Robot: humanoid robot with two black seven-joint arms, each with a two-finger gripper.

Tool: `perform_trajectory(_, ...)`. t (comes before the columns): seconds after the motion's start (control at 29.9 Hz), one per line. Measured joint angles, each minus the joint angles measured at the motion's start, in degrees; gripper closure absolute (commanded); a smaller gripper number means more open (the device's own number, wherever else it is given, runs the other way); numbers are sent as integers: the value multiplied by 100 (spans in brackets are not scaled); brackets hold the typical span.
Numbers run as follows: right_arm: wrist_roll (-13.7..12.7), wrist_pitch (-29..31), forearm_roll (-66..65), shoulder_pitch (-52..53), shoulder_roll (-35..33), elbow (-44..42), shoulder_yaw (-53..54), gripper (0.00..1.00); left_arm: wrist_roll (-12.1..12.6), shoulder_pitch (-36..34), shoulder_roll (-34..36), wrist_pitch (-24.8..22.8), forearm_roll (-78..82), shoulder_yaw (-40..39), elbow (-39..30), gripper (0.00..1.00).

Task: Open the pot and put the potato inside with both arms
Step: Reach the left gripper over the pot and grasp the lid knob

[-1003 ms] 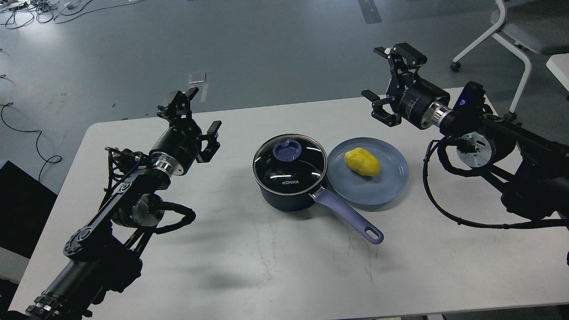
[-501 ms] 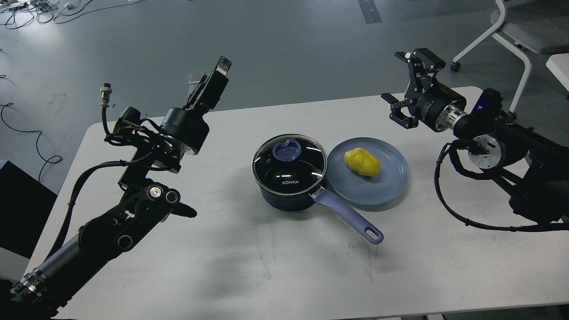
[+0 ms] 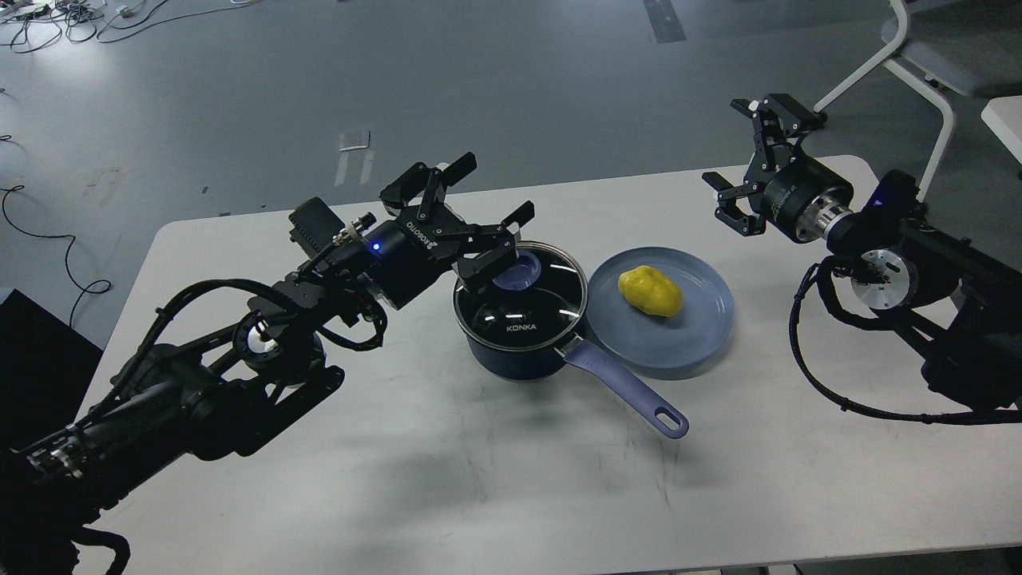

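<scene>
One pot (image 3: pixel 519 327) sits just beside the spread left gripper (image 3: pixel 489 196).

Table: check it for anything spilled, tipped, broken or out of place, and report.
Nothing stands out. The pot sits upright with its glass lid square on the rim. The potato lies whole on the blue plate, which touches the pot. The table shows only faint scuffs, no spill. The left claw is open by the lid knob.
</scene>
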Motion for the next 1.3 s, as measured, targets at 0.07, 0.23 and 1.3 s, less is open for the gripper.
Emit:
perform_trajectory(0.07,0,0,0,0,0,0,3,0,-142,-183,-201,-1,138,283,215,2)
perform_trajectory(0.23,0,-6,0,-25,-52,0,6,0,-258,-352,-485,-263,215,621,400,2)
perform_trajectory(1.3,18,-10,0,-224,-132,10,187,0,-453,-325,-907,-410,-394,967,1472,2)
